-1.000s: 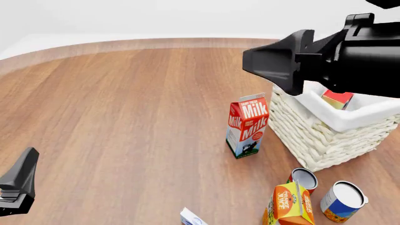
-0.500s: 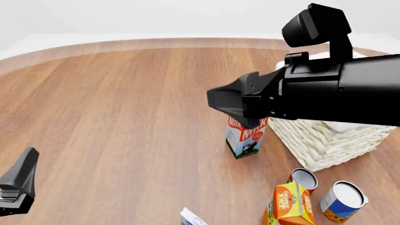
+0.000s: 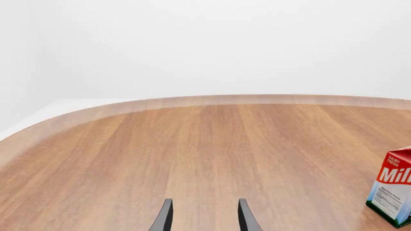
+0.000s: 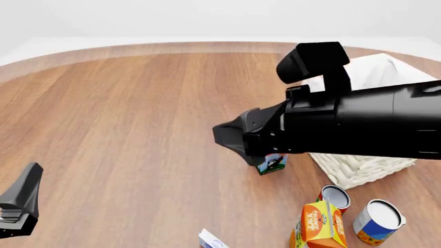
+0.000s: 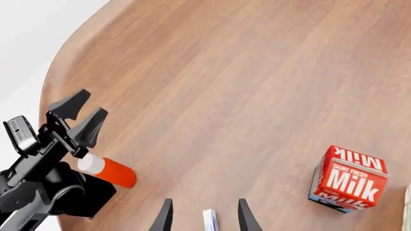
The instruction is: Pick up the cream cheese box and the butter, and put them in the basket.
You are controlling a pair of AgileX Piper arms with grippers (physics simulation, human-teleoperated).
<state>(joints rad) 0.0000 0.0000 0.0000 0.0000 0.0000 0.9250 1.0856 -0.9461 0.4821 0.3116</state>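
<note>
Swinging down and leftward across the front view, the right arm point(image 4: 344, 124) is now covering most of the milk carton point(image 4: 271, 163) and the basket point(image 4: 358, 166) wall, where a second ago it was hanging higher over the basket. Its jaws are standing apart with nothing between them in the right wrist view, the right gripper point(image 5: 201, 215) pointing down at the table point(image 5: 224, 96), with the cream cheese box point(image 5: 210, 220) showing as a thin white edge between the fingertips. That box point(image 4: 210, 239) is lying at the near table edge in the front view, left of the juice carton point(image 4: 320, 223) and two cans point(image 4: 375, 221). Butter is not showing anywhere now; earlier it was sitting inside the basket. Parked low at the near left, the left gripper point(image 3: 202, 216) is unchanged, jaws apart and empty. A red bottle point(image 5: 109, 171) is standing beside the left arm.
</note>
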